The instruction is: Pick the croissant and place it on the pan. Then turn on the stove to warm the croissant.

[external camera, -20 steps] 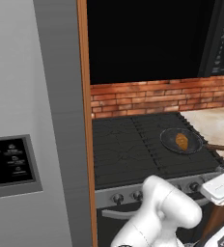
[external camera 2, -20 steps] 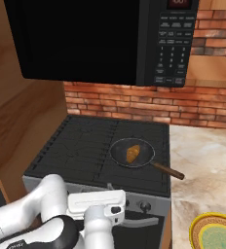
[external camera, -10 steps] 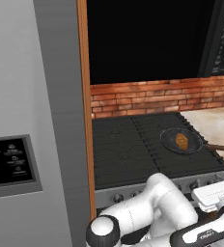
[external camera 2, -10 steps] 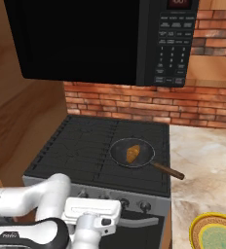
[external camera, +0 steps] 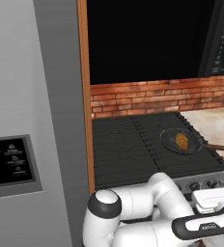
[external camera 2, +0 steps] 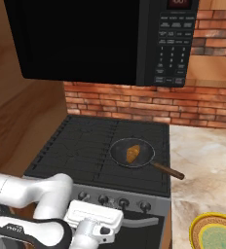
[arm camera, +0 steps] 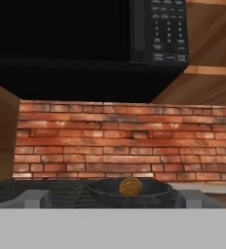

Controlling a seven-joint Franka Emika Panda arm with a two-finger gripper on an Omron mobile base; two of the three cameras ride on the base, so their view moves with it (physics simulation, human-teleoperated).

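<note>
The pincer [arm camera: 110,199] has its jaws spread wide and holds nothing; in the hand view its fingertips [arm camera: 36,198] rise level with the front edge of the stove [external camera 2: 93,146], looking over the grates. That low stance in front of the panel suits a reach for the knobs [external camera 2: 103,199], which I judge to be the step in hand. The croissant [external camera 2: 132,153] already lies inside the pan [external camera 2: 118,154], on the front right burner, its handle [external camera 2: 167,170] pointing toward the bench [external camera 2: 207,155].
</note>
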